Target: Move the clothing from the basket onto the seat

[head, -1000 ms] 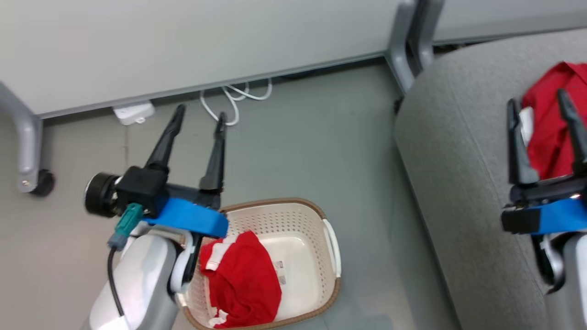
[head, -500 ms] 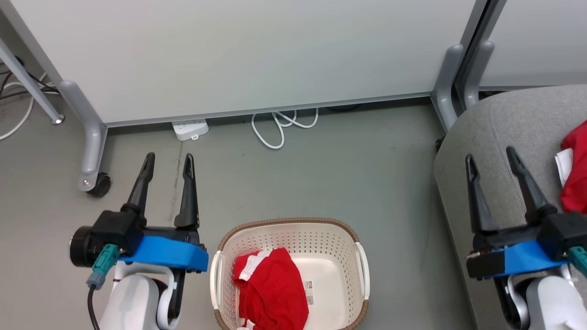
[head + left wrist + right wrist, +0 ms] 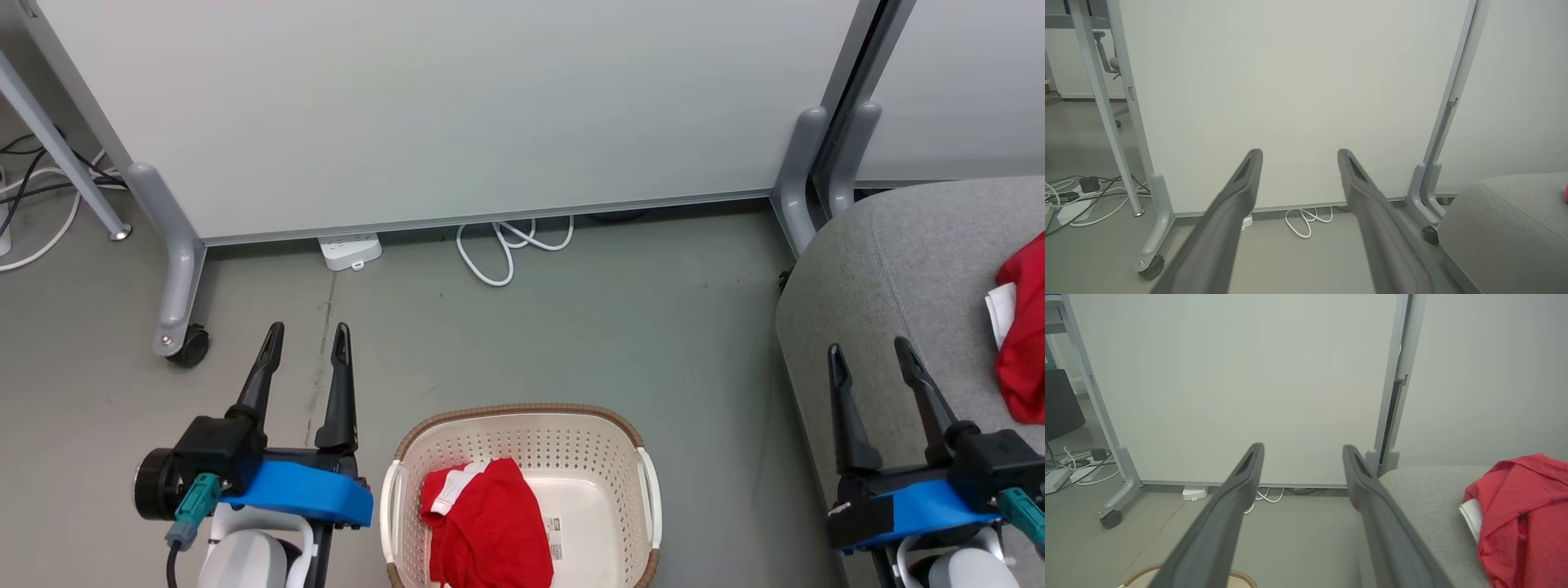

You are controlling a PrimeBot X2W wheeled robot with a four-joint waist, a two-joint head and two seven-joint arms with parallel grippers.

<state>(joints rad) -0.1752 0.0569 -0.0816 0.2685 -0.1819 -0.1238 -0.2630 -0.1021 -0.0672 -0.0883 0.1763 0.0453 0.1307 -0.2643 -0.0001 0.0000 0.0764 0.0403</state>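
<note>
The left gripper hangs wide and empty over the floor beside the basket. The right gripper hangs wide and empty over the seat. One red garment lies against the basket's left side, and another garment lies on the seat.

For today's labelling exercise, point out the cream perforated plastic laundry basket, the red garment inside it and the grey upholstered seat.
cream perforated plastic laundry basket (image 3: 531, 445): head view, far perforated wall.
red garment (image 3: 490, 531): head view, fabric middle.
grey upholstered seat (image 3: 898, 269): head view, bare cushion top.
</note>
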